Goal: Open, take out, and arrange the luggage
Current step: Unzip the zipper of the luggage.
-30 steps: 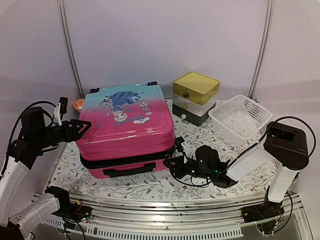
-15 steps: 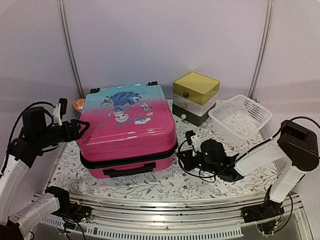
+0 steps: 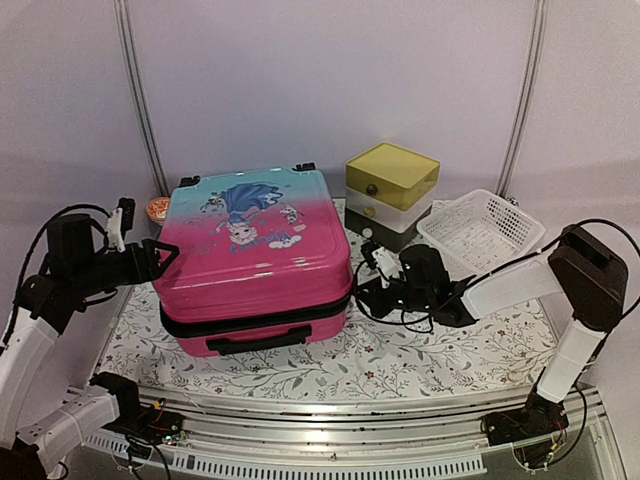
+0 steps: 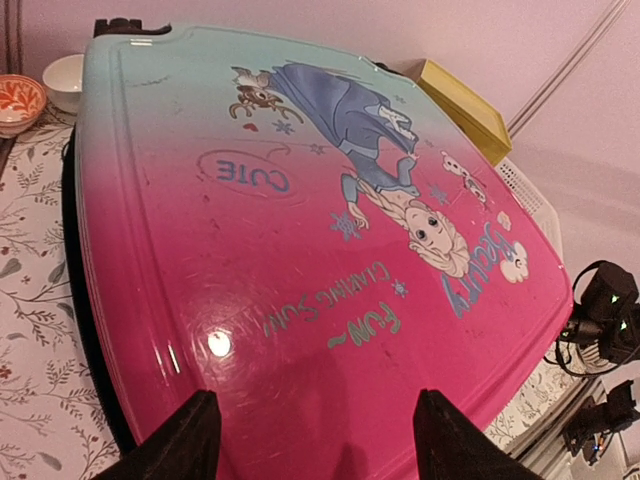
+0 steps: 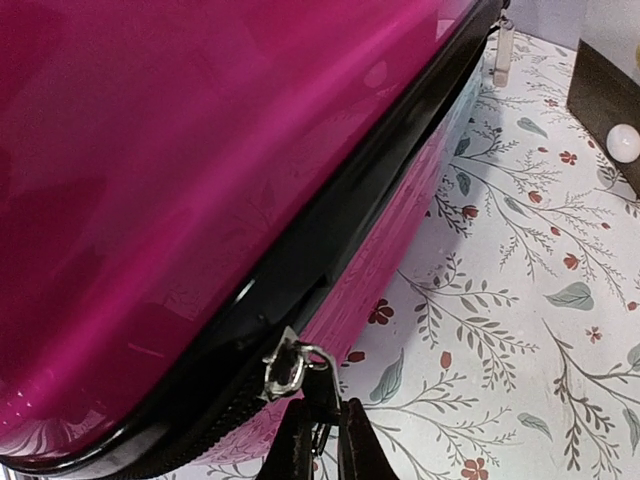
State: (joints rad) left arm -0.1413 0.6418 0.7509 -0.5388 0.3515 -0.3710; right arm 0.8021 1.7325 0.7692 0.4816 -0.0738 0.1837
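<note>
Floral-print cloth covers the table (image 3: 300, 372). The wall behind is pale lilac, with two slanted metal poles (image 3: 140, 100).

The luggage (image 3: 255, 255) lies flat, left of centre on the table. Lid up, carry handle toward the arm bases, wheels at the far end. A black zipper band runs round its middle. To its right, at the back, stand the yellow-topped drawer box (image 3: 392, 195) and then the white mesh basket (image 3: 480, 232).

The left gripper (image 3: 168, 256) is at the luggage's left edge in the top view. The left wrist view shows its jaws: spread wide over the pink end of the lid, holding nothing. Contact with the shell cannot be told.

The right gripper (image 5: 325, 438) sits low at the luggage's right side, by the band. The top view hides its fingertips. The right wrist view shows them pinched together on the zipper pull (image 5: 322, 395), which hangs from a silver ring on the slider.

Past the far left corner, the left wrist view shows an orange-patterned bowl (image 4: 15, 100) and a white bowl (image 4: 65, 82). The top view shows only the orange one.

Lid print, upside-down in the left wrist view: "CUTE" in an oval, "FUN~", and what looks like "BEAUTY". The smaller line between them is not surely legible.
</note>
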